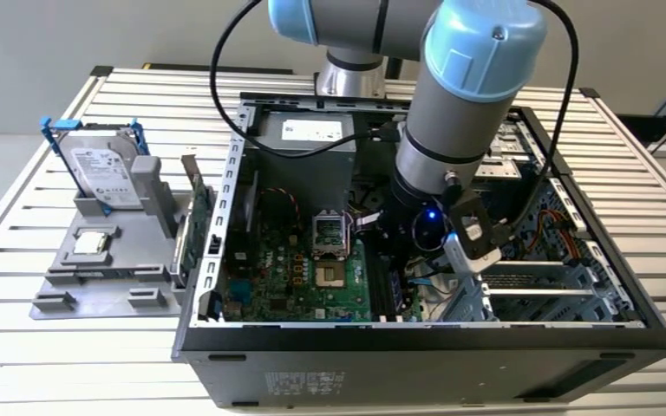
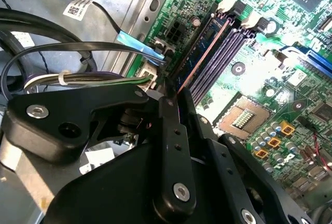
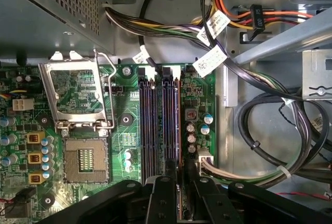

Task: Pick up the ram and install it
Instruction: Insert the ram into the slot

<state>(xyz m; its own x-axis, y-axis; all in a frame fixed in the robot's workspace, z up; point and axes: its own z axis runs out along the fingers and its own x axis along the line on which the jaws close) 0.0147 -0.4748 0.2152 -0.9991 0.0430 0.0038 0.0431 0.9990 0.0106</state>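
I have the gripper point(image 2: 174, 105) down inside the open computer case point(image 1: 212, 260), its fingers point(image 3: 161, 195) open around the ram point(image 2: 199, 58), which stands on edge in the outermost of the memory slots point(image 3: 155, 125) on the motherboard point(image 1: 275, 277), beside the empty processor socket point(image 3: 83, 156). I judge the stick light, stiff and thin but fragile, so I would hold it by the flat faces near the top edge, squarely, and keep clear of the contact edge.
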